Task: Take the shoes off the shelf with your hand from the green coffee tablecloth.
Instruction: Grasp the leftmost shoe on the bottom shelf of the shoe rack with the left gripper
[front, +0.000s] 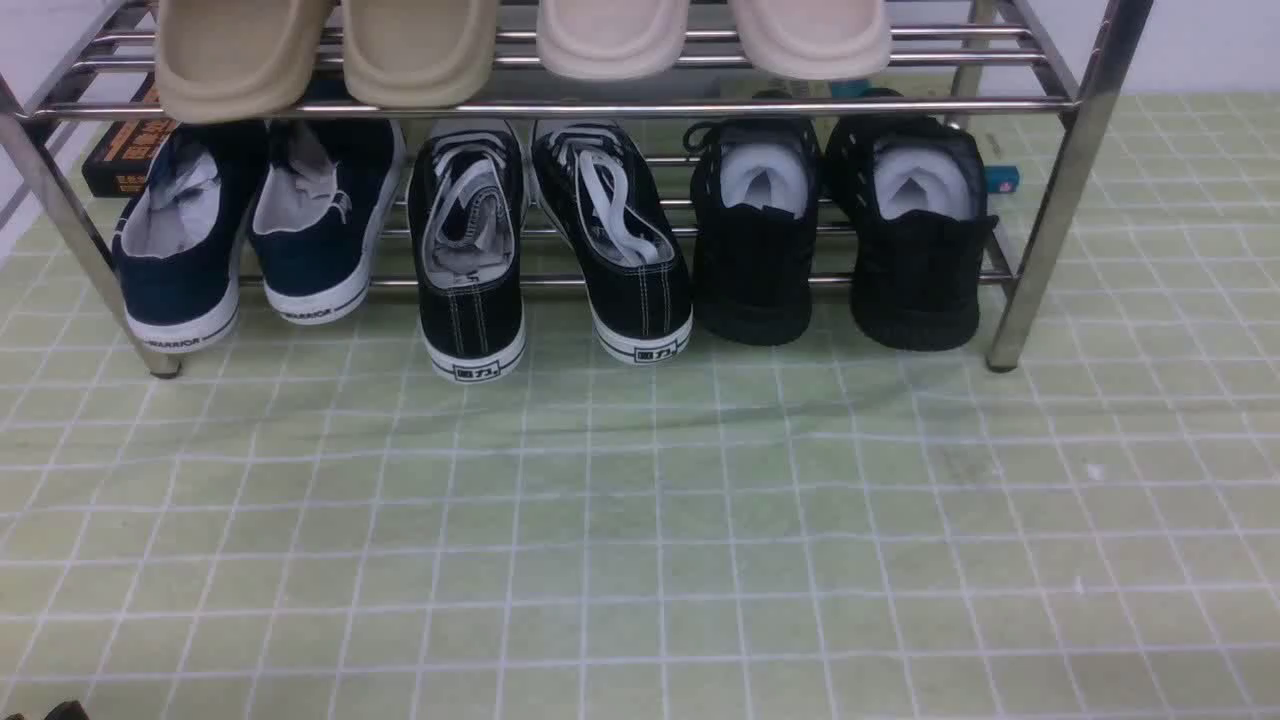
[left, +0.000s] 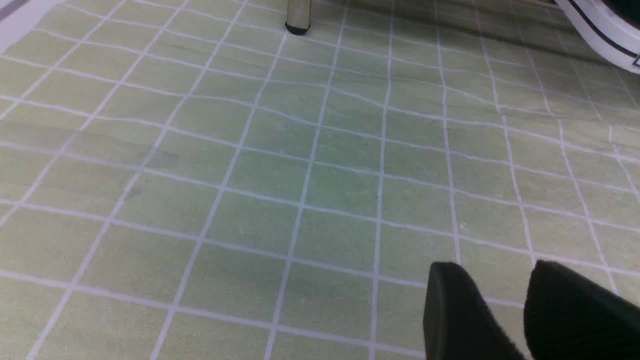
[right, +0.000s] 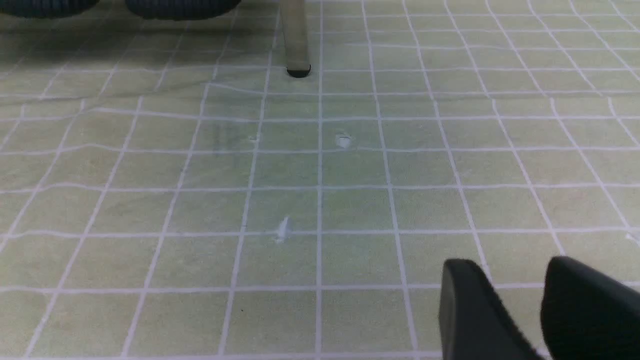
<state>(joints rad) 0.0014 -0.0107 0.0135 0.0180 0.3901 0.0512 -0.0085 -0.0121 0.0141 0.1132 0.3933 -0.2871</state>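
The pair of navy-blue canvas slip-ons with white rubber soles (front: 315, 255) is sitting on the lower tier of the two-tier chrome tube shelf (front: 640, 107), at the shelf's left end. Their heels are pointing out toward the robot and overhanging the shelf's front rail, which is leaving the heel rims free for a pinch. Nothing is touching them yet.

The black lace-up sneakers with white stitching (front: 470, 290) are filling the middle of that tier and the all-black knit sneakers (front: 755, 270) its right end. Both are lined up the same way, so the navy pair has a neighbour on one side only.

The pale green grid-printed tablecloth (front: 640, 520) is lying slightly wrinkled in front of the shelf, offering room to set the shoes down.

The black left gripper (left: 497, 272) is hovering low over the cloth before the shelf's left leg, its fingers parted and holding nothing. The white sole edging into its wrist view is probably a lace-up sneaker's, though too little is showing to be sure. The black right gripper (right: 512, 270) is waiting likewise before the shelf's right leg, fingers spread and empty. As the left one is facing the navy pair's end, it looks the better placed to reach in.
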